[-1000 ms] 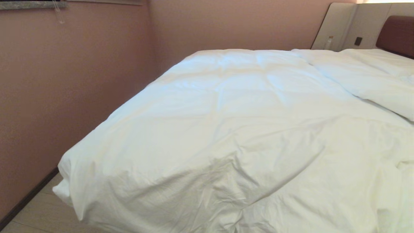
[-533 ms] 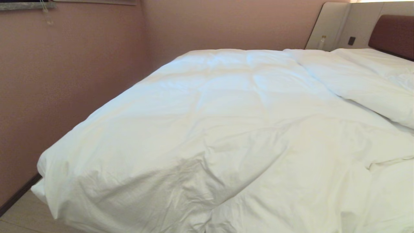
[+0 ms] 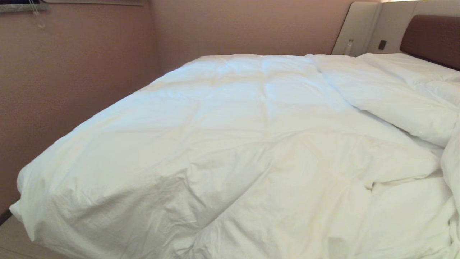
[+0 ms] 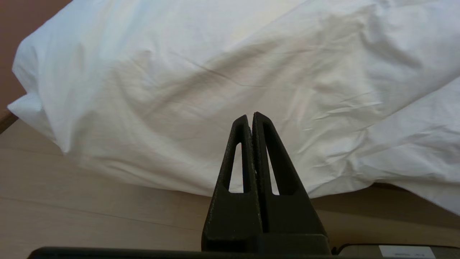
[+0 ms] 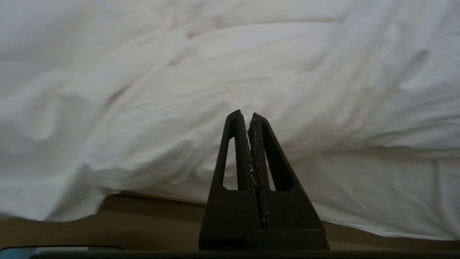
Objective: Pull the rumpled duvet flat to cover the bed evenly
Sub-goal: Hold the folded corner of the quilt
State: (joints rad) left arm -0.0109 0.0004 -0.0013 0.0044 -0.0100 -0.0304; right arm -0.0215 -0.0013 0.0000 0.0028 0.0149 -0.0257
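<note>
Both arms sit low at the near long side of the bed, neither showing in the head view. The left end effector (image 4: pixel 250 117) has its 2 fingers pressed together, holding nothing, tips aimed at the hanging face of the duvet (image 4: pixel 222 72) with clear air between. The right end effector (image 5: pixel 244 116) is the same: fingers tight together, empty, pointing at the drape of white cloth and apart from it.

The relation that matters: the duvet lies straight ahead of and above both end effectors, its lower hem hanging off the near long side of the bed just over the pale wood floor (image 4: pixel 90 208). From the left wrist view the foot-left corner of the duvet bulges out toward the wall side, so the left arm looks the nearer one to that corner. The right arm faces the bunched stretch further along the near side.

Up on top, the duvet (image 3: pixel 230 136) runs its long axis from the foot toward the headboard, smooth and quilted over the left half of the bed (image 3: pixel 402 216). Toward the near head corner it folds back in a ridge, leaving thinner white sheet showing below it, so that side likely needs the pull.

Further on, a pillow (image 3: pixel 388 97) lies near the head edge, with the brown headboard (image 3: pixel 431 39) behind. A small bottle (image 3: pixel 348 46) stands by the beige panel, and the pink wall (image 3: pixel 72 79) closes in the bed's left side.
</note>
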